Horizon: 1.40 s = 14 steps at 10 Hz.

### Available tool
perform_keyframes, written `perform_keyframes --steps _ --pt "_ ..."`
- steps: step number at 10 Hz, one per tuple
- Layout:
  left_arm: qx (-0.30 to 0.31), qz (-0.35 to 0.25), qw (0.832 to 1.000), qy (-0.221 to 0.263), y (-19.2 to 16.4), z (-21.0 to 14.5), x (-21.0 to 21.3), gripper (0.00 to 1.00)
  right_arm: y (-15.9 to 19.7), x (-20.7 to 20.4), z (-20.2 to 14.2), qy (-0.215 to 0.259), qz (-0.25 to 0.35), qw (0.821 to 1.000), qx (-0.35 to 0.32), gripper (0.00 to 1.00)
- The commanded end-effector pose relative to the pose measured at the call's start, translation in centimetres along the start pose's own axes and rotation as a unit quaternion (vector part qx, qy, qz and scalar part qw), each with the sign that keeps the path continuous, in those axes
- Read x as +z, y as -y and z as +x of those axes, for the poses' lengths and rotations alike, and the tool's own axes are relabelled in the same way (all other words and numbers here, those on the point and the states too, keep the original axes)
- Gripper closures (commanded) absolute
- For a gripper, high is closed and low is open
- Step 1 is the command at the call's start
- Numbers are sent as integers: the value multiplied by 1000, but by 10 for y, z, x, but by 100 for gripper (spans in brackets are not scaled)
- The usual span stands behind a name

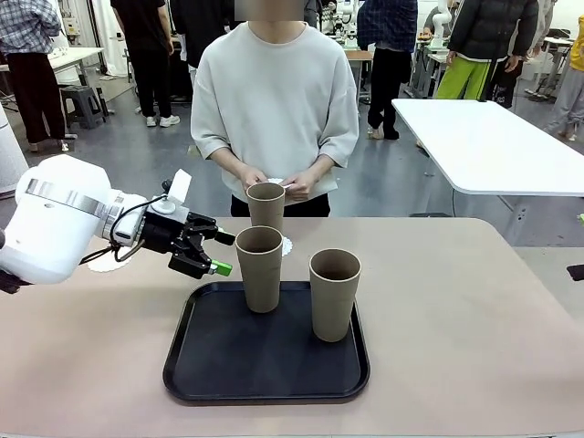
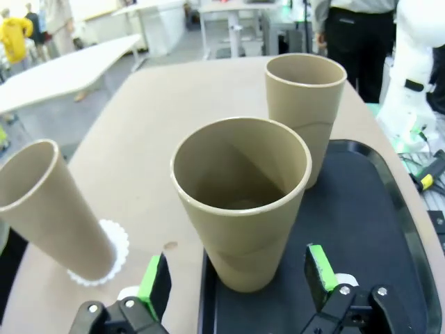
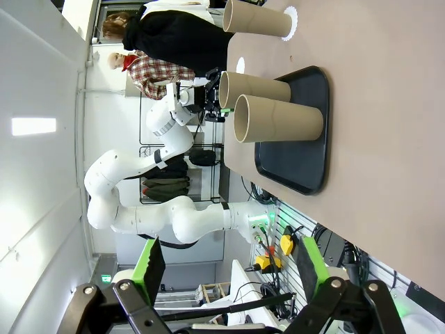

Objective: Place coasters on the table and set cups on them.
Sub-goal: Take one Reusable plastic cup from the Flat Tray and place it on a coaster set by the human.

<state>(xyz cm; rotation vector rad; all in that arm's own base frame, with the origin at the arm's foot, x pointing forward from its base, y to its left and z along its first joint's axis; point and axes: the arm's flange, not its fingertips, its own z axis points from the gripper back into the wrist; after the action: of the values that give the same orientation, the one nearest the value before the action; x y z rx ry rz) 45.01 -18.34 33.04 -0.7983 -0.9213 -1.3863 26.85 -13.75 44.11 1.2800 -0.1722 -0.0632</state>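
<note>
Two tan cups point(image 1: 259, 267) point(image 1: 335, 292) stand on the black tray point(image 1: 210, 351). A third cup point(image 1: 265, 205) stands on a white lacy coaster point(image 1: 286, 245) on the table point(image 1: 456, 319), in front of the person. My left gripper point(image 1: 222, 253) is open at the left side of the farther tray cup. In the left wrist view that cup point(image 2: 240, 202) rises just beyond the green fingertips point(image 2: 154, 282), with nothing gripped. Another coaster point(image 1: 108, 265) lies partly hidden behind the left arm. My right gripper point(image 3: 229, 261) is open and empty, well away from the tray point(image 3: 306, 139).
The person stands at the far edge with both hands point(image 1: 274, 181) together on something small and white. A white table point(image 1: 493, 137) stands at the back right. Bare tabletop lies to the right of the tray.
</note>
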Motion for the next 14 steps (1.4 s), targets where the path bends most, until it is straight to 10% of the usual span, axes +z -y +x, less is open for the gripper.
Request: perform_keyframes --steps 1,3,14 --pt "-16 8 1000 -5 3 1 0 0 0 0 1 2 4 1000 0 0" --pt "29 17 998 -57 0 8 12 0 0 0 1 2 4 1000 0 0" --pt "-13 -28 999 36 1 -17 4 0 0 0 1 2 4 1000 0 0"
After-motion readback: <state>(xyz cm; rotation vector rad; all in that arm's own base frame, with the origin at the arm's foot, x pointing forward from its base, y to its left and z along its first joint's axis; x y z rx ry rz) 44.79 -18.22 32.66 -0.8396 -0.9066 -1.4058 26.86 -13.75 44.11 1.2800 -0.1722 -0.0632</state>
